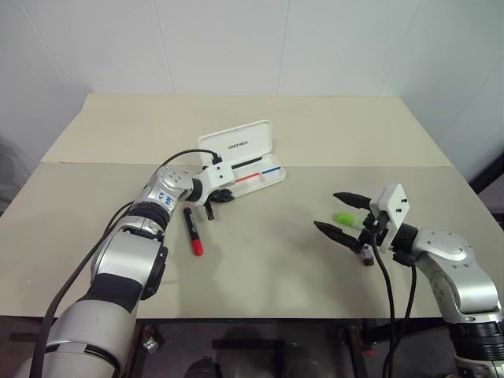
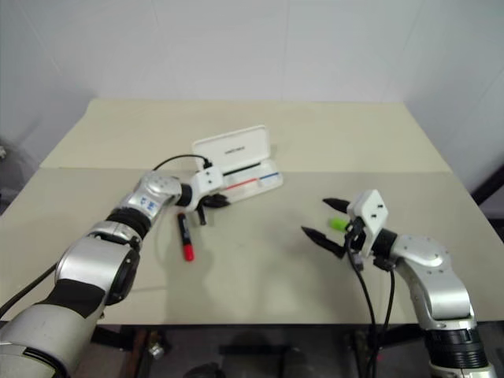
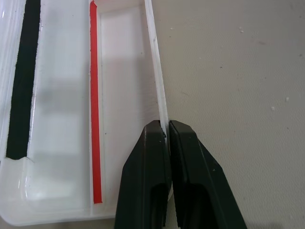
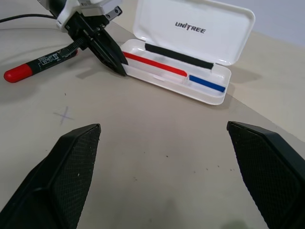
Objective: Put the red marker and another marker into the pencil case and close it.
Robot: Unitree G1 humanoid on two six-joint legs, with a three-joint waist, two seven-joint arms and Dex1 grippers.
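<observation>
The white pencil case (image 1: 239, 145) lies open in the middle of the table, lid standing up and a red-and-blue stripe in its tray. My left gripper (image 1: 224, 197) is shut on the tray's front wall near its left end; its fingertips (image 3: 155, 131) pinch the thin white rim (image 3: 156, 90). The red marker (image 1: 193, 231), black-barrelled with a red cap, lies on the table just left of that gripper. Over on the right, the lime-green highlighter (image 1: 346, 219) lies on the table. My right gripper (image 1: 340, 215) stands wide open, with only bare table between its fingers.
The beige table (image 1: 260, 260) has bare room between the case and the right gripper. A small dark grey stubby object (image 1: 367, 254) sits below the right gripper. A black cable (image 1: 177, 157) loops from my left wrist. White walls stand behind the table.
</observation>
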